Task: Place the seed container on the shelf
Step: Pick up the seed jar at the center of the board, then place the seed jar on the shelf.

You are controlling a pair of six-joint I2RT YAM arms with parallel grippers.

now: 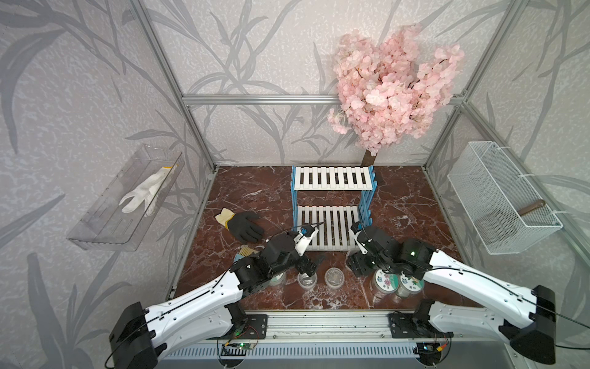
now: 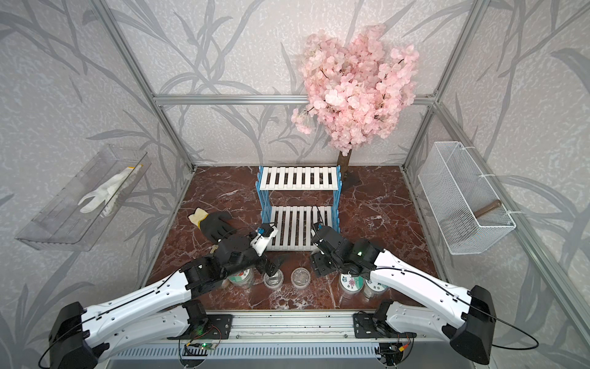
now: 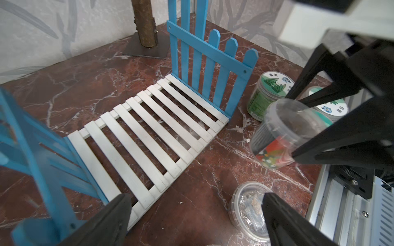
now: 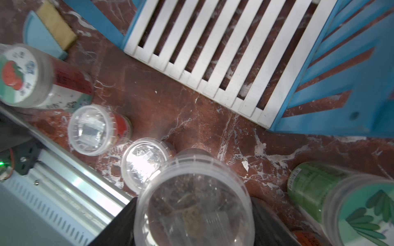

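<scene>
1. The small, clear plastic seed container (image 3: pixel 277 136), with its clear lid and red label, probably handles light, stiff and slick. The sides just under the lid rim suit a grip.
2. The right gripper (image 4: pixel 194 223) clasps its sides, holding it tilted near the front of the blue-framed, white-slatted shelf (image 3: pixel 149 127).
3. The left gripper (image 3: pixel 191 221) gapes wide, empty.

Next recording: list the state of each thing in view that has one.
left gripper: open, holding nothing.
right gripper: shut on the seed container.
seed container: lid on, tilted in the grip.
shelf: upright, both boards bare.
other jars: upright on the table, lids on.
black glove: flat on the table.
white glove: lying in the clear tray.
</scene>
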